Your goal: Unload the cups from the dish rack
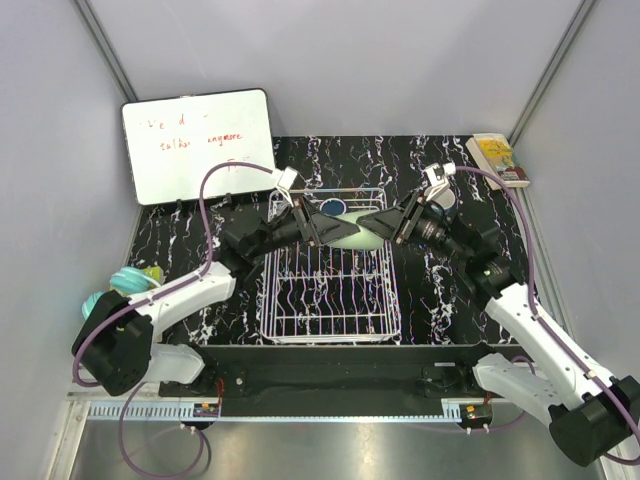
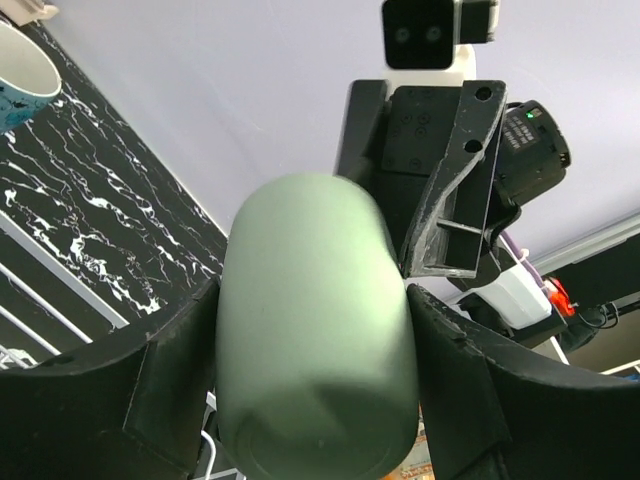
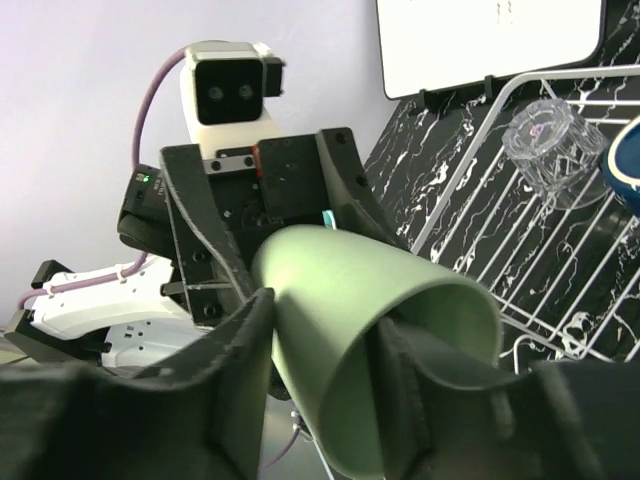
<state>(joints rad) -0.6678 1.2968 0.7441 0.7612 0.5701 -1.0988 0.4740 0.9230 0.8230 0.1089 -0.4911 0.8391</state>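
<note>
dish rack (image 1: pixel 271 300) far end: blocked; left gripper (image 1: pixel 322 230) and right gripper (image 1: pixel 386 226) meet on the pale green tumbler (image 1: pixel 351 233) above it, dark navy mug (image 1: pixel 332 208) just behind
rack far-left corner: clear glass (image 3: pixel 548 150) on the wires
rack near half: open from above
left of rack: left arm (image 1: pixel 190 290) crosses; turquoise ribbed things (image 1: pixel 125 282) at table (image 1: pixel 440 300) edge
right of rack: bare table strip, right arm (image 1: pixel 530 320) beyond
back left: whiteboard (image 1: pixel 197 143) upright

white arms (image 1: pixel 185 292), black hands (image 1: pixel 320 228), purple cables (image 1: pixel 205 200)
</note>
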